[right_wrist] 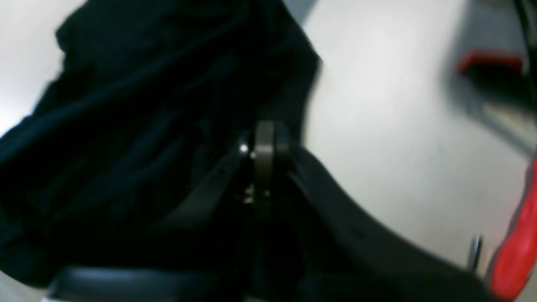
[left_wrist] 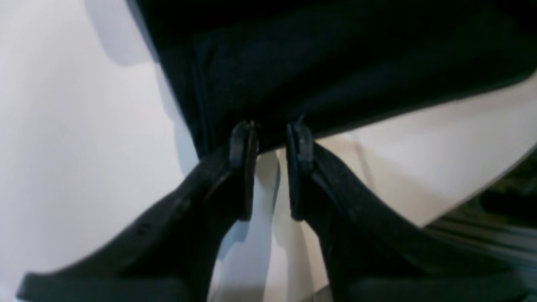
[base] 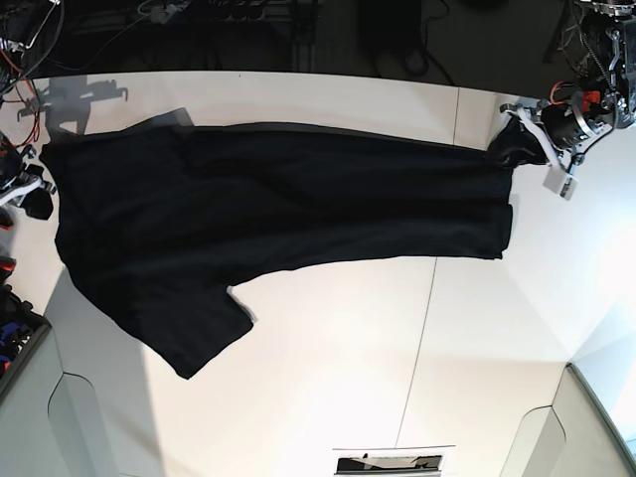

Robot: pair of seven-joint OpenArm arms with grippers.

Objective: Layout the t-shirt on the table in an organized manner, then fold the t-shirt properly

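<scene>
One large white smooth table (base: 328, 348) made of panels with thin dark seams fills the base view, and one black short-sleeved cloth t-shirt (base: 278, 224) lies stretched across its far half, plain side up, no print showing. The shirt's long axis runs left-right in the base view; the wider sleeve end is at that view's left, with one sleeve flaring toward the near side, and the narrow straight end is at the right. Two grippers, one at each end. The left gripper (base: 532, 139), at the base view's right, sits at the shirt's far right corner, where the cloth bunches up to it; the left wrist view shows its two black fingers (left_wrist: 243, 167) partly apart, tips at the cloth's edge with white table visible between them lower down, and a grip on the fabric cannot be confirmed from there. The right gripper (right_wrist: 264, 142) is only partly seen at the base view's left edge; the right wrist view shows what the base view does not: jaws pressed together, dark wrinkled cloth lying beyond and below the tips, not pinched. Both wrist views are blurred.
</scene>
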